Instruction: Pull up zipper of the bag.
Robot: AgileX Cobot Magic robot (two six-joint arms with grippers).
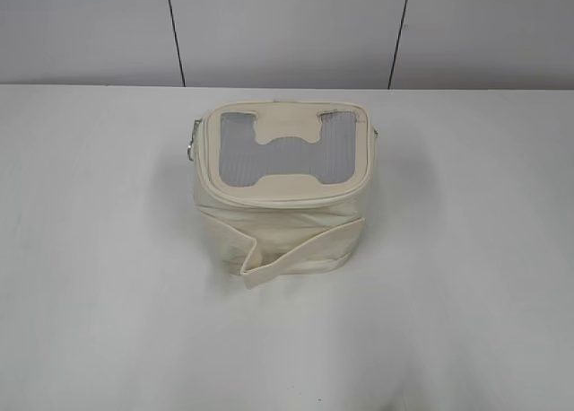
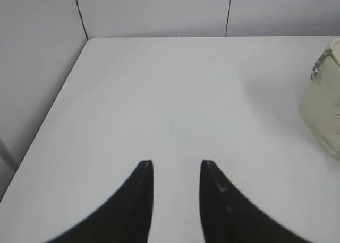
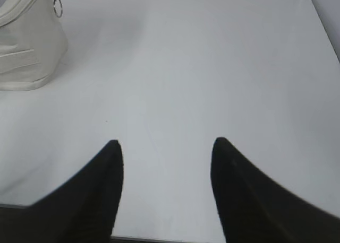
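Observation:
The cream bag (image 1: 282, 209) stands in the middle of the white table, its lid with the grey mesh window (image 1: 285, 151) facing up. The zipper (image 1: 204, 160) runs round the lid rim; a silver pull (image 1: 191, 149) hangs at the bag's left side. That pull shows in the left wrist view (image 2: 320, 63) on the bag's corner (image 2: 323, 113). A ring pull (image 3: 57, 7) hangs on the bag (image 3: 26, 46) in the right wrist view. My left gripper (image 2: 176, 163) and right gripper (image 3: 166, 143) are open and empty, both well away from the bag. Neither arm shows in the exterior view.
The cream strap (image 1: 296, 249) lies folded across the bag's front. The white table (image 1: 466, 294) ends at a panelled wall (image 1: 287, 30) behind. Its left edge (image 2: 50, 100) shows in the left wrist view, its near edge (image 3: 159, 237) in the right wrist view.

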